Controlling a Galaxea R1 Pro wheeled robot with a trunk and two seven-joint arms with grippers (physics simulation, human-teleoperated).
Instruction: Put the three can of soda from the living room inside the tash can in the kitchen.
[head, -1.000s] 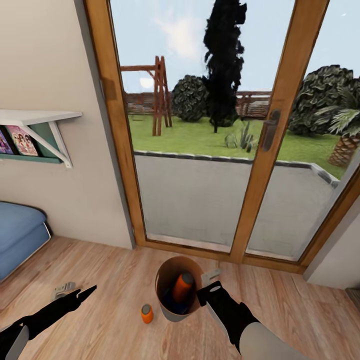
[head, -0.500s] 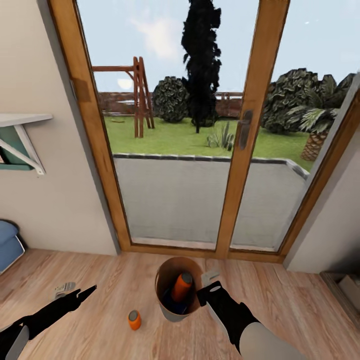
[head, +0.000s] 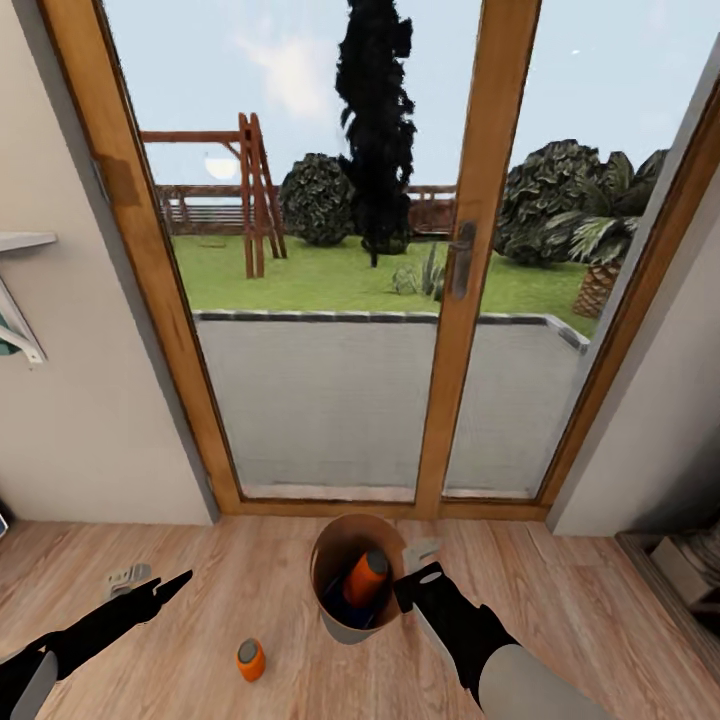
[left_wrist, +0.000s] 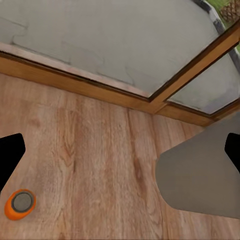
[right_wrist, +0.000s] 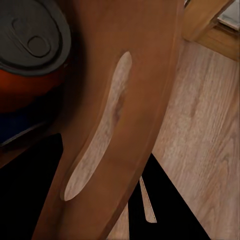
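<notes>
My right gripper (head: 420, 566) is shut on the right rim of the trash can (head: 340, 628), a pale grey bin with a brown inside, held just above the wood floor. An orange soda can (head: 364, 579) leans inside it on top of a blue can (head: 334, 606). The right wrist view shows the bin's inner wall (right_wrist: 135, 95) between the jaws, with the orange can's grey top (right_wrist: 30, 35) close by. A second orange can (head: 251, 660) stands on the floor left of the bin, also visible as the can (left_wrist: 19, 204) in the left wrist view. My left gripper (head: 150, 587) hovers open, empty.
Wood-framed glass garden doors (head: 455, 300) stand straight ahead, with a plain wall (head: 70, 420) to their left and a white shelf bracket (head: 15, 340) at the picture's left edge. A low piece of furniture (head: 685, 565) sits at the far right.
The camera has swung to the right: the doors, shelf and sofa slid left and the sofa left the picture. The floor can now shows further left and lower. The bin stays in my right gripper.
</notes>
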